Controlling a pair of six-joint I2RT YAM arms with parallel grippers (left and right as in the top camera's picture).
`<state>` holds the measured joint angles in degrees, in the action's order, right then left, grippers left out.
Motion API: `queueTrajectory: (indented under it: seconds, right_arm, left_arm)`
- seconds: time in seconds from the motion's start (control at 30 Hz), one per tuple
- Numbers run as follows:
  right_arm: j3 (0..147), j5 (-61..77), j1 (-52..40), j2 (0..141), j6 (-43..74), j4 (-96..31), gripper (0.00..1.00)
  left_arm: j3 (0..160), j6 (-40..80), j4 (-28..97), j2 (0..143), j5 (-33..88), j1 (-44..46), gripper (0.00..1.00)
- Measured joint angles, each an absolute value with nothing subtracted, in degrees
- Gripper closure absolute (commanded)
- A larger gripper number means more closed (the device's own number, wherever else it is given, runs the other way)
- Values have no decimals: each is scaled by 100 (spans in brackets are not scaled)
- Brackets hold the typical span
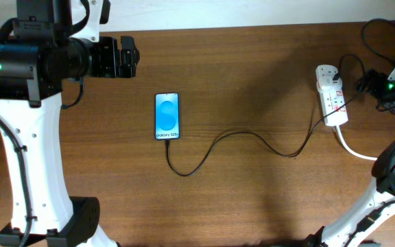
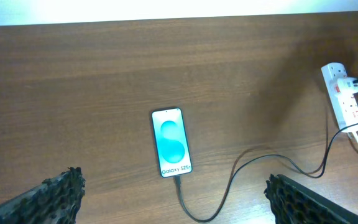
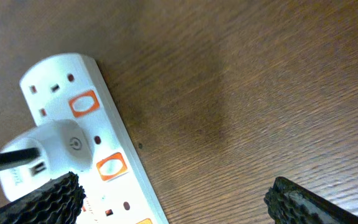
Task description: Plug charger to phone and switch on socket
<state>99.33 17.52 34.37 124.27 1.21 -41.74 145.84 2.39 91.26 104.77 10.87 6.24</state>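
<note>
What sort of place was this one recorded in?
Probably a robotics lab or test bench, not a home: a bare wood-grain table, two white robot arms standing at it, and only a phone, its charger and a socket laid out.

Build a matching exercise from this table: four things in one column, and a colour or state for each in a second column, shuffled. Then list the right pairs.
Column one:
1. phone
2. charger
3. socket
4. left pincer

Column two:
A. white, long, with red switch marks
B. open, holding nothing
C. lying flat, screen lit blue
D. thin, black, winding

Pairs: 1-C, 2-D, 3-A, 4-B.
</note>
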Motion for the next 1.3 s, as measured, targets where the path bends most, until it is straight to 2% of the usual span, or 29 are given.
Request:
queueTrajectory:
  seconds: [0.27,1.3]
  right_arm:
    - [9933,1474,3146,12672,-69,-4171,1]
    - [9955,1035,2926,12980,-36,-3929,1]
  left_arm:
    - [14584,239,9126,10477,1090,624,1]
    - [14584,239,9126,10477,1087,624,1]
